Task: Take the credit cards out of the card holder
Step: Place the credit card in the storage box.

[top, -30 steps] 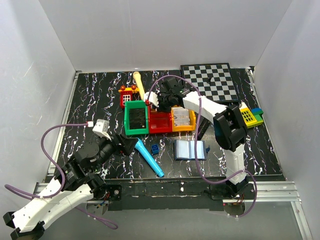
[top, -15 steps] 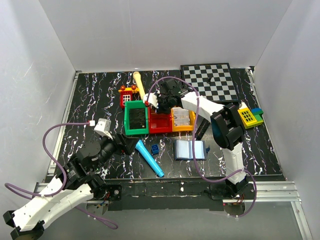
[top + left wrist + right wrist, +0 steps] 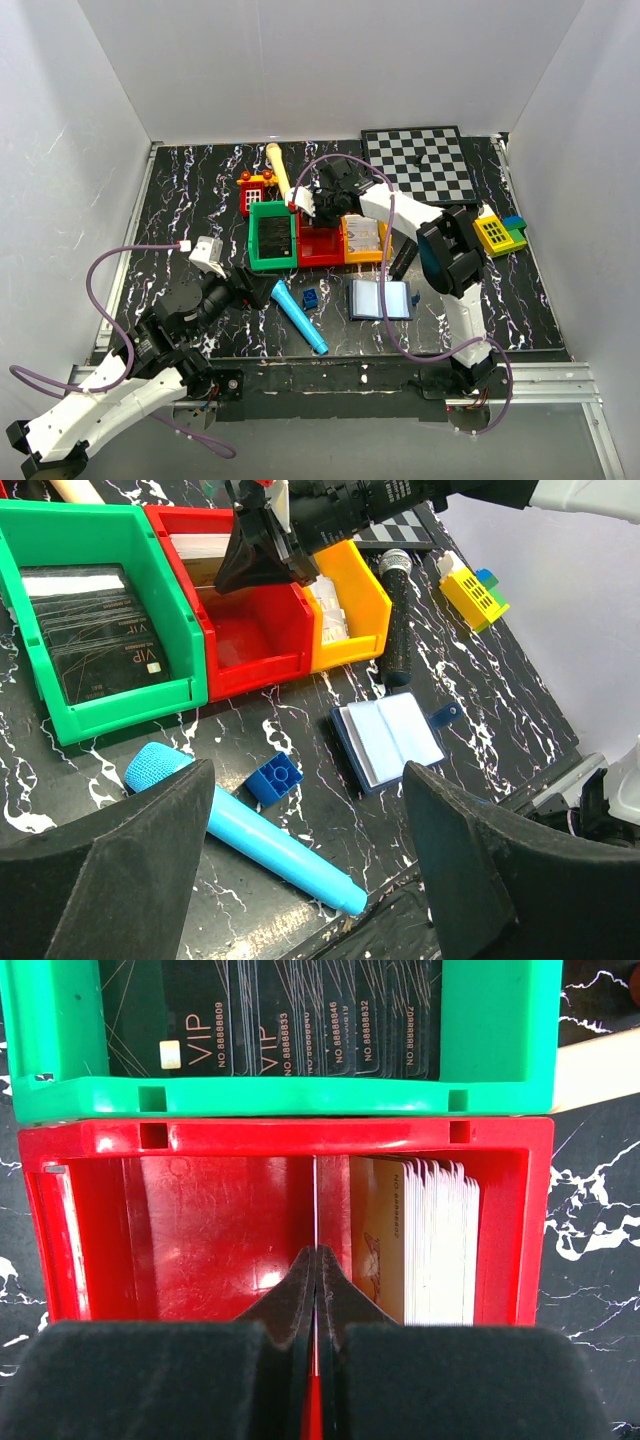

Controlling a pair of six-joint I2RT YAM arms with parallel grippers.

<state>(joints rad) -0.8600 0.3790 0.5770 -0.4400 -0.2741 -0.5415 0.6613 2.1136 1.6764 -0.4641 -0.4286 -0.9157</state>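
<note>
1. Right arm is leaning a little more to the left than a moment ago, bringing the right pincer [image 3: 315, 1260] lower over the red bin [image 3: 280, 1135]; the left arm is hardly moving.
2. Right pincer is pressing together and pinching a thin card [image 3: 315, 1200]; the card is showing only its edge and hanging over the middle of the red bin.
3. White cards [image 3: 435, 1240] are standing in a stack at one side of the red bin; black cards [image 3: 300, 1020] are lying in the green bin [image 3: 250, 1095] next door.
4. Card holder [image 3: 380, 299] is lying open on the counter [image 3: 180, 200], light side up, just in front of the yellow bin [image 3: 365, 255] and well apart from the right pincer; I cannot tell if cards are hiding in its pockets.
5. Left pincer [image 3: 300, 880] is spreading wide and holding nothing; it is hovering near the cyan toy microphone [image 3: 250, 835].
6. I am guessing this is the dropping step; next the right pincer is needing to open so the card falls in, then go back to the card holder and pinch gently, because cards are thin and the holder could slide.
</note>
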